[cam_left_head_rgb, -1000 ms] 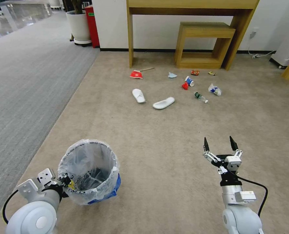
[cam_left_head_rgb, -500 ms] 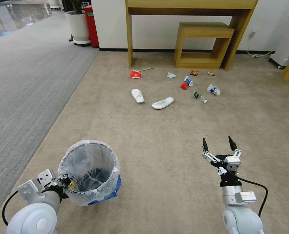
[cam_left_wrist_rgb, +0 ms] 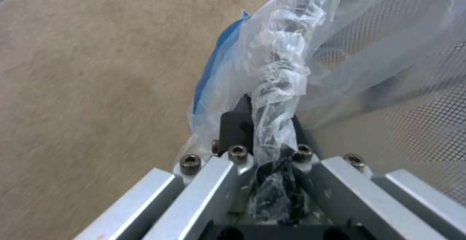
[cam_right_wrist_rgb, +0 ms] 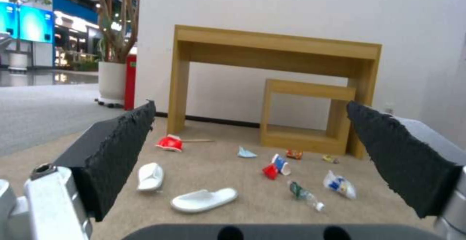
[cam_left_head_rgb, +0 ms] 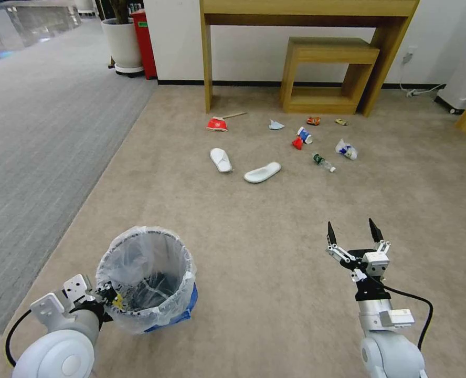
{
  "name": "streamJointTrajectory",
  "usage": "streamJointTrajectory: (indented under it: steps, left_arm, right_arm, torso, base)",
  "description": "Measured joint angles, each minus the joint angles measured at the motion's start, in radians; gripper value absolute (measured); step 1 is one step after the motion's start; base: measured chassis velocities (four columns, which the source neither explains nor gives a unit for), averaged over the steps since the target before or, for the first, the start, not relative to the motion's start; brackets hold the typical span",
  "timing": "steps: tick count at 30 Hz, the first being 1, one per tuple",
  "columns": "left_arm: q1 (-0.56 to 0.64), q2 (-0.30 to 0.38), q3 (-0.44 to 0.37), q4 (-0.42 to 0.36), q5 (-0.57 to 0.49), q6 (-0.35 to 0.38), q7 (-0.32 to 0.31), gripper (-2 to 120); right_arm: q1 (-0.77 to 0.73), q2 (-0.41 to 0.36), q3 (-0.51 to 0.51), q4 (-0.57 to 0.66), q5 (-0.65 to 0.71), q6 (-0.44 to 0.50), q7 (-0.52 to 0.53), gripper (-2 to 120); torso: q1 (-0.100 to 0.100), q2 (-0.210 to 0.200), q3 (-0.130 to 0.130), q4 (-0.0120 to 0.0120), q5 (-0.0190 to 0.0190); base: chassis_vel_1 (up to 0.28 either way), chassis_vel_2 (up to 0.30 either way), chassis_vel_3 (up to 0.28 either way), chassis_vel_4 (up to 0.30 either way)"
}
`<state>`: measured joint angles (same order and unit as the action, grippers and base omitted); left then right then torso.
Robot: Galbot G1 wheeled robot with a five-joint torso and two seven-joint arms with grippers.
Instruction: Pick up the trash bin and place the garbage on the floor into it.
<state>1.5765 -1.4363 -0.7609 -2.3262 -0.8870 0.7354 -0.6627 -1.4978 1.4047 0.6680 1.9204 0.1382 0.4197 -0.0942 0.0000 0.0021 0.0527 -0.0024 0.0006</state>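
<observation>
The trash bin (cam_left_head_rgb: 146, 278), round and of dark mesh with a crinkly clear bag, is at the lower left of the head view. My left gripper (cam_left_head_rgb: 107, 295) is shut on its bag-covered rim (cam_left_wrist_rgb: 272, 98). The garbage lies far ahead on the beige floor (cam_left_head_rgb: 254, 236): a red cup (cam_left_head_rgb: 217, 125), two white slippers (cam_left_head_rgb: 221, 159) (cam_left_head_rgb: 262, 172), a clear bottle (cam_left_head_rgb: 324, 163), a white-blue wrapper (cam_left_head_rgb: 346, 149) and a blue-and-white paper cup. My right gripper (cam_left_head_rgb: 351, 227) hangs open and empty well short of the litter. The right wrist view looks between the gripper's black pads (cam_right_wrist_rgb: 121, 149) at a slipper (cam_right_wrist_rgb: 204, 199).
A tall wooden table (cam_left_head_rgb: 306, 8) and a low wooden shelf (cam_left_head_rgb: 327, 73) stand against the wall behind the litter. A white planter (cam_left_head_rgb: 122, 44) and a red box (cam_left_head_rgb: 143, 44) are at the far left. Grey striped carpet (cam_left_head_rgb: 33, 131) runs along the left.
The whole head view has shifted, so the camera has moved; the litter now sits slightly lower in the picture. Both arms keep their poses and the left gripper still holds the bin.
</observation>
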Motion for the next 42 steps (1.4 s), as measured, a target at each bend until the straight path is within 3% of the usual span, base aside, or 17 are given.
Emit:
streamJointTrajectory:
  steps: [24, 42]
  left_arm:
    - [-0.003, 0.009, 0.006, 0.002, 0.004, 0.0, 0.003, 1]
    - [-0.002, 0.011, 0.005, 0.001, 0.002, 0.0, 0.008, 1]
  right_arm:
    - [-0.001, 0.002, -0.004, -0.005, 0.001, 0.008, 0.005, 100]
    - [-0.006, 0.009, -0.005, 0.0, -0.005, 0.024, 0.004, 100]
  torso:
    - [0.0, 0.0, 0.0, 0.0, 0.0007]
    - [0.0, 0.0, 0.0, -0.0001, 0.0001]
  base:
    - [-0.323, 0.346, 0.314, -0.349]
    - [-0.162, 0.33, 0.155, -0.324]
